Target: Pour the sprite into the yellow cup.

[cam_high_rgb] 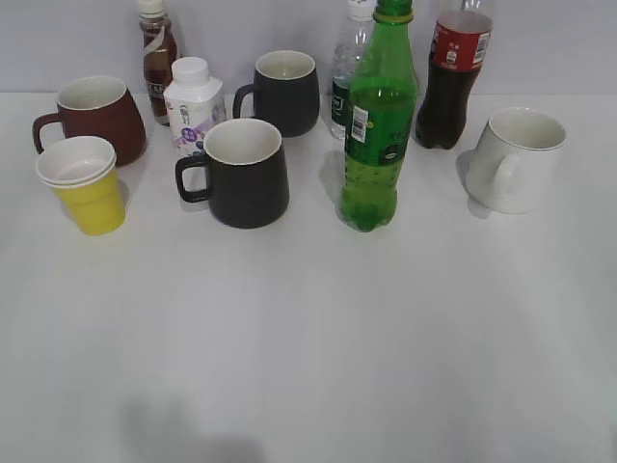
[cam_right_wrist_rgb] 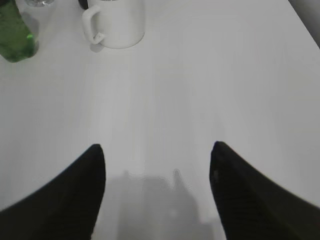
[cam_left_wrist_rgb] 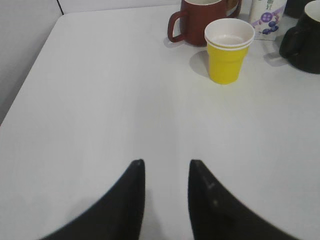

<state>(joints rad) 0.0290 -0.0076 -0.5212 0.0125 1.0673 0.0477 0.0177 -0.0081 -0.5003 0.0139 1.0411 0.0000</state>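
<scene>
basically pre-grasp, nothing picked up yet. sprite (cam_high_rgb: 379,125) upright near the back edge of the bench, right of centre, cap on as far as visible, clear of both arms. yellow cup (cam_high_rgb: 85,186) upright toward the back-left corner, just in front of the brown-red mug (cam_high_rgb: 96,116), looks like two cups nested, no liquid visible inside.

left gripper (cam_left_wrist_rgb: 166,170) well up over bare bench near the front-left, jaws narrow with a small gap, holding nothing; cup ahead and to its right. right gripper (cam_right_wrist_rgb: 157,152) over bare bench at the front-right, jaws wide, holding nothing; bottle base only at the top-left corner of the right wrist view (cam_right_wrist_rgb: 15,35), white mug (cam_right_wrist_rgb: 116,22) beside it.

next, by judgement: right arm forward and left toward the bottle, grip around the mid body below the label, avoiding the white mug and the cola bottle (cam_high_rgb: 455,77) standing close by. cap probably needs removing first, can't confirm from here. long carry across to the cup, past two black mugs (cam_high_rgb: 243,172). light paper cup may tip; left arm well placed to steady it.
</scene>
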